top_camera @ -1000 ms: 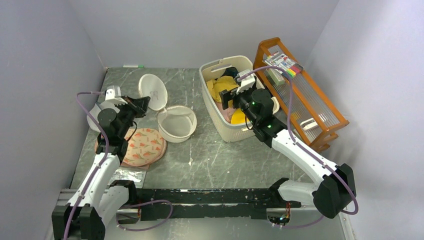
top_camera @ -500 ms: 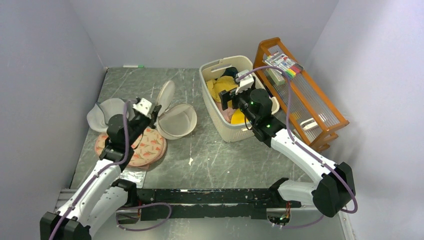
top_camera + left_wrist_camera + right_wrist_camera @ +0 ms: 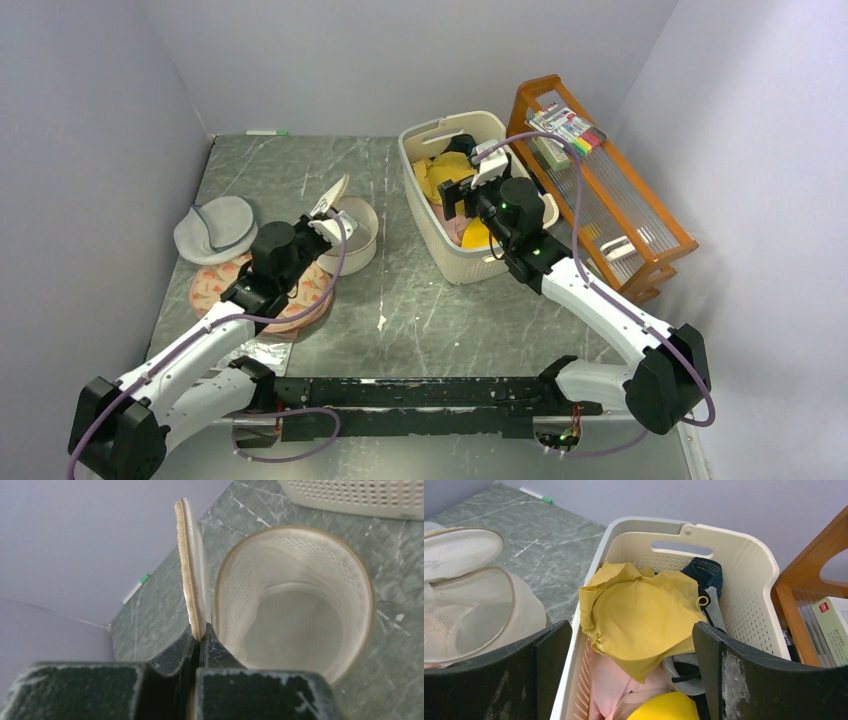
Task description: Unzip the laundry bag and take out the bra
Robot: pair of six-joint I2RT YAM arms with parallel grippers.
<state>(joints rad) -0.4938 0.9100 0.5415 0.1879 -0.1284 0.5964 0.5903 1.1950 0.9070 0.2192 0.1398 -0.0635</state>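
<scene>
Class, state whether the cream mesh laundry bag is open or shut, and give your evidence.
Open. The left gripper pinches the laundry bag's lid upright, on edge; its mesh interior lies exposed, with nothing visible inside.

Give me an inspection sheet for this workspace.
Surface: grey marbled table, one small white scrap.
Job's things: laundry bag unzipped, empty, its lid held upright; bra lying in the basket.
Clutter: pink bag, grey bag, foil packet, marker, wooden rack.
Grippers: left gripper, fingers shut on the lid's rim; right gripper open above the basket.
Cables: purple cable along each arm.
Surroundings: plain walls on three sides.
</scene>
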